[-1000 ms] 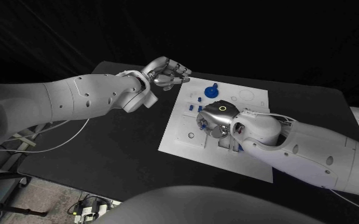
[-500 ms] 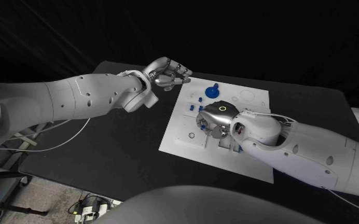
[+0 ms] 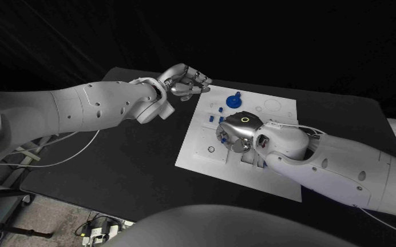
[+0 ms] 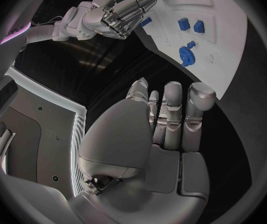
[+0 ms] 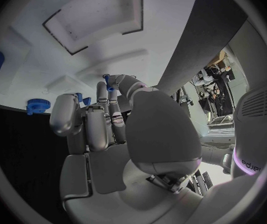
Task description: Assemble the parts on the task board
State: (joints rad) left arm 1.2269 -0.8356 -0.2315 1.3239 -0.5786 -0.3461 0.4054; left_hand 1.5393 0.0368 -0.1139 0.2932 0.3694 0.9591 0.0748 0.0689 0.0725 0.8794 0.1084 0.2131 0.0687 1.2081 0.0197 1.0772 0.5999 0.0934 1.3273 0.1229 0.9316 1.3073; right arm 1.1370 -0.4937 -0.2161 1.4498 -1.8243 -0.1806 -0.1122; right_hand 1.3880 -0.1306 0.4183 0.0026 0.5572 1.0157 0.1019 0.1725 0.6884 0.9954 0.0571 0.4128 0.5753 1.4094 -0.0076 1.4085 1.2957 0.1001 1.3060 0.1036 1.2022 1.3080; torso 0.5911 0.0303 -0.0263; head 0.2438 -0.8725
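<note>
The white board [image 3: 239, 161] lies in the middle of the black table [image 3: 123, 155], tilted so its long side runs from about seven o'clock to one o'clock. The right hand [image 3: 235, 131] rests over the board's centre with its fingers curled down, and in the right wrist view a small blue part [image 5: 107, 80] sits at the fingertips [image 5: 111, 92]; I cannot tell whether it is actually pinched. A blue gear [image 3: 233, 99] stands on the board at twelve o'clock from that hand, apart from it, with smaller blue pieces [image 3: 216, 110] just beside it. The left hand [image 3: 186, 82] hovers off the board's far left corner, fingers curled in on nothing. Bare table stretches to the board's nine o'clock side.
</note>
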